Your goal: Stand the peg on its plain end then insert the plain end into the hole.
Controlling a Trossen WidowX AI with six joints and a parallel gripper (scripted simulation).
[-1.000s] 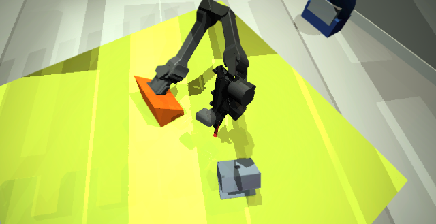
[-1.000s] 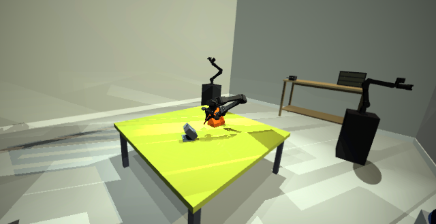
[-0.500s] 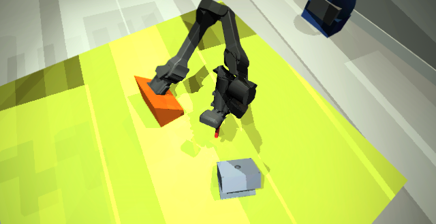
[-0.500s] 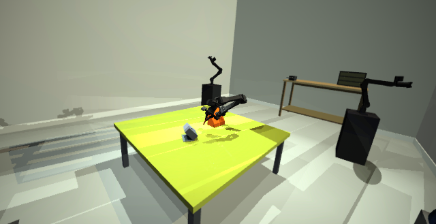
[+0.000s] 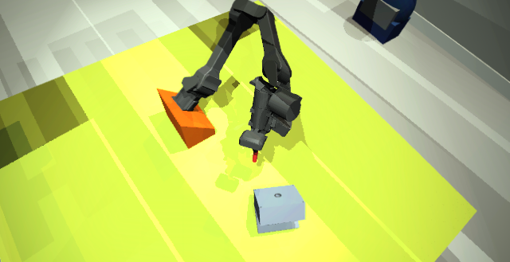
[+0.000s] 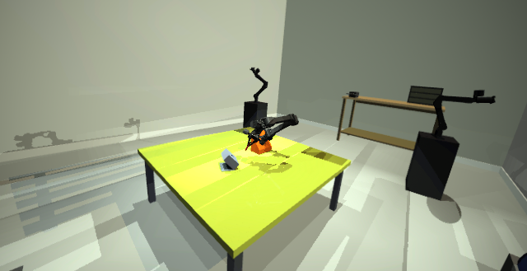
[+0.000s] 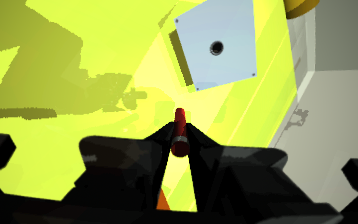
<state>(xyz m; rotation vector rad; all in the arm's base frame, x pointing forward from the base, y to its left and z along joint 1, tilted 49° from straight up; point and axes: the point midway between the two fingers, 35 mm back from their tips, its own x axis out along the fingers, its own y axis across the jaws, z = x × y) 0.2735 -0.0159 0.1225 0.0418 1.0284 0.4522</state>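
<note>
My gripper is shut on the red peg. In the wrist view the white band is near the peg end closest to the camera, and the plain end points out beyond the fingertips. The peg is held above the table, tilted in the exterior view. The blue-grey sloped panel stands apart from the peg, below it in the top view. Its hole shows dark and unfilled. The fingers hide part of the peg's middle.
An orange wedge-shaped block stands on the yellow-green table, with the arm's base on it. In the top view it is left of the gripper. Other arms on black pedestals and a wooden bench stand beyond the table.
</note>
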